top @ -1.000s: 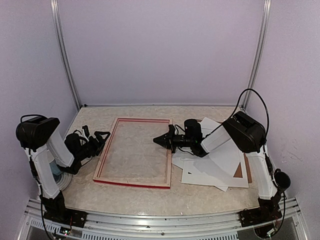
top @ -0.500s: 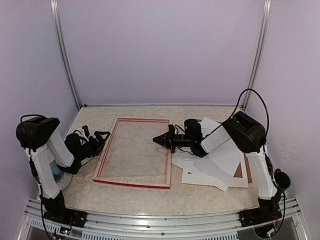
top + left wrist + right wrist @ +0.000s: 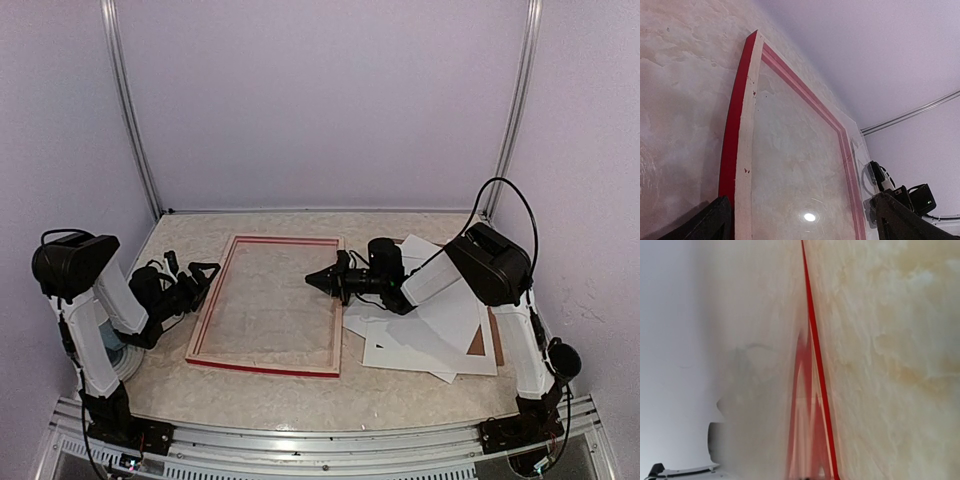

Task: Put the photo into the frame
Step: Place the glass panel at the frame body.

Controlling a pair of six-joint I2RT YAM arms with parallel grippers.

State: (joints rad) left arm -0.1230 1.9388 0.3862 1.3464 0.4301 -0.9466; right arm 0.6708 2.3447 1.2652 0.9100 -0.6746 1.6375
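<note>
Left hand gapes wide, held low; right hand pinched closed, arm stretched leftward

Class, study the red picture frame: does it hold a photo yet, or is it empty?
Empty. The marbled tabletop shows straight through the frame, and the white sheets lie piled beside it, not inside.

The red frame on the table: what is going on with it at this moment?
The frame lies flat with no sheet in it. The right gripper, shut and holding the frame's clear cover sheet, has its tip past the right rail, over the inside of the frame. The left gripper hangs open beside the left rail. The white sheets lie in a pile right of the frame, not yet picked up.
</note>
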